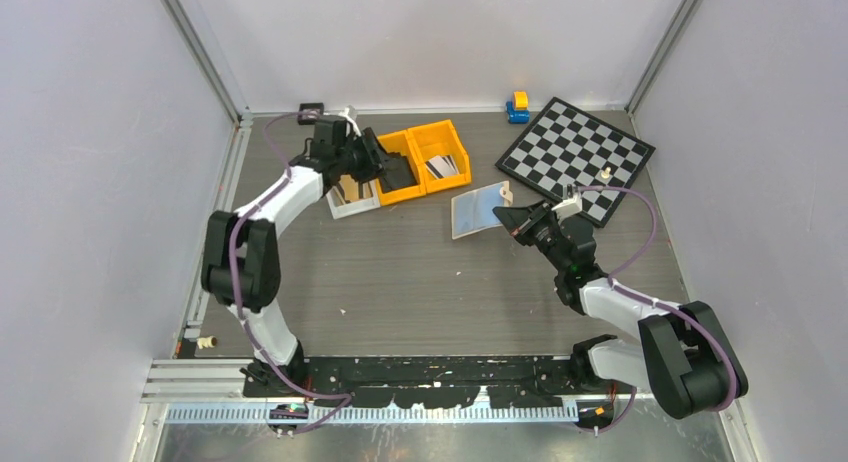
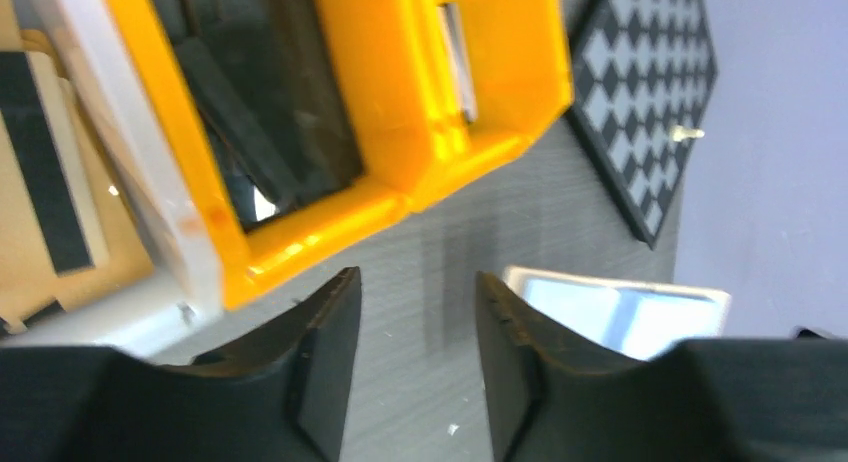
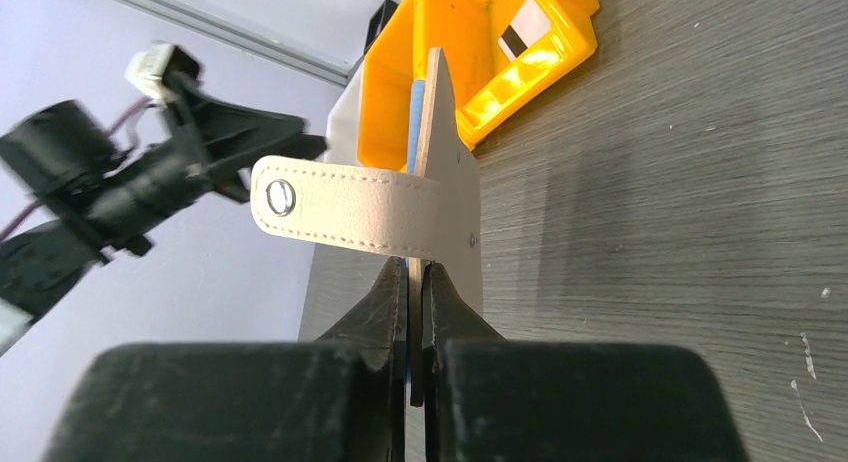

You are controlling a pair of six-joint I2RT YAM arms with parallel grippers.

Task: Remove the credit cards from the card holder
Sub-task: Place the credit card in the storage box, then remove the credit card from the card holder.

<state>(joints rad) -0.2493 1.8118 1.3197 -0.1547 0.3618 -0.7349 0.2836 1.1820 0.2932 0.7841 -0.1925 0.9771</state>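
The card holder [image 1: 474,211] is held open above the table's middle, beige outside with pale see-through pockets. My right gripper [image 1: 512,220] is shut on its right edge; in the right wrist view the jaws [image 3: 418,274] pinch the thin beige flap [image 3: 448,197] under its snap strap [image 3: 340,218]. Some dark items lie in the left orange bin [image 1: 392,142]. A grey card with a dark stripe [image 1: 441,166] lies in the right orange bin [image 1: 455,142]. My left gripper [image 1: 383,165] hangs over the left bin, open [image 2: 417,282], with only table between its fingers.
A white tray [image 1: 340,208] with brown and black items sits left of the bins. A checkerboard [image 1: 575,154] with a small pale piece lies at the back right. Behind it stands a blue and yellow toy [image 1: 517,106]. Walls close in on three sides.
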